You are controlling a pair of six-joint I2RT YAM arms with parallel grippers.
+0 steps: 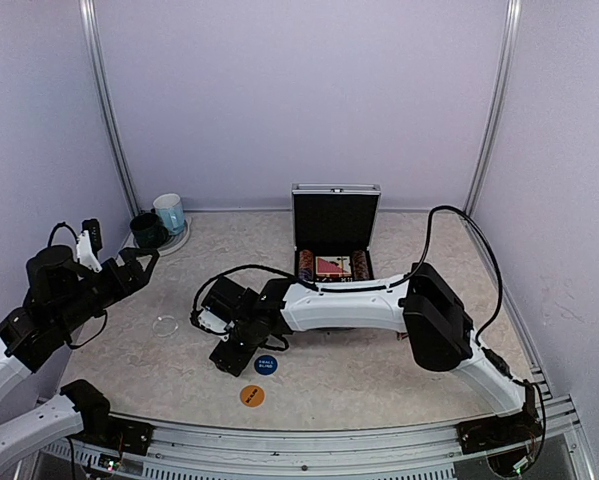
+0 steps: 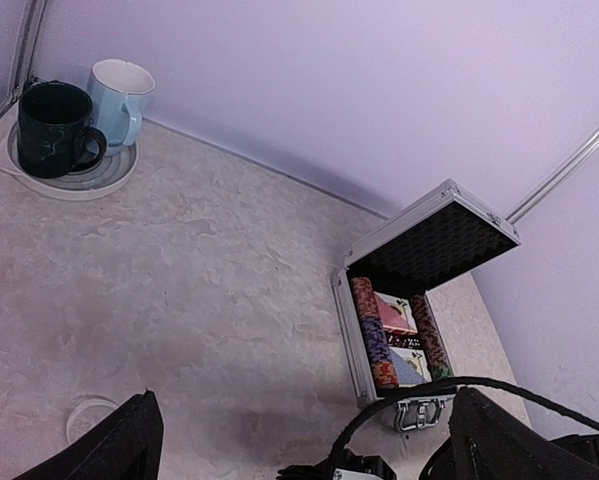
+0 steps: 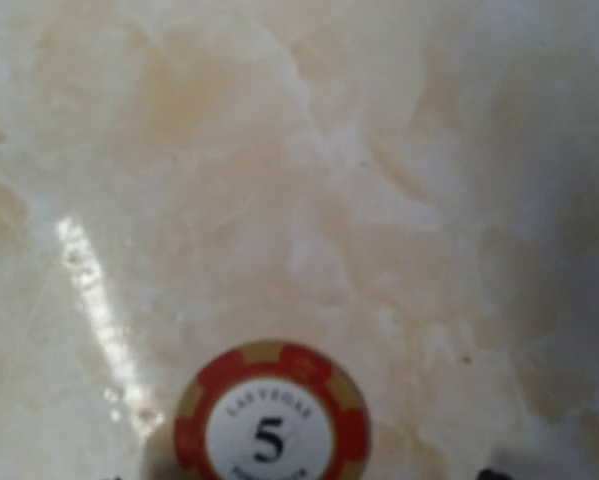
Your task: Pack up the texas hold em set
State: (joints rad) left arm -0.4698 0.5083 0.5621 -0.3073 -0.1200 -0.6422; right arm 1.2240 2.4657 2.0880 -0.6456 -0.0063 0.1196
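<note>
One case (image 1: 335,215): silver with black lining, open at the middle of the far edge of the worktop (image 1: 379,375); lid (image 2: 434,245) upright, handle (image 2: 411,412) facing the arms.
Chip stacks (image 2: 374,345): lying on their sides in two rows, one along each side wall of the case.
Card decks (image 2: 397,312): two, flat between the chip rows; the red-backed one is further from the handle, the blue-backed one nearer it.
Loose chip (image 3: 271,425): red with tan edge marks and a white centre reading 5, flat on the bare worktop under the right gripper; it shows only in the right wrist view.
Right gripper (image 1: 222,360): low over the worktop, left of centre and well in front of the case; jaws parted wider than the chip, their ends just showing either side of it, gripping nothing.
Blue button (image 1: 266,365): flat, just beside the right gripper, slightly left of centre.
Orange button (image 1: 252,396): flat, close to the near edge, just in front of the blue one.
Left gripper (image 2: 309,393): raised over the left part of the worktop, jaws spread wide, nothing between them.
Clear disc (image 1: 165,324): small, round, flat, toward the left edge.
Mugs: dark green mug (image 2: 54,130) and light blue mug (image 2: 119,100), upright and side by side on a white tray (image 2: 74,190) in the far left corner.
</note>
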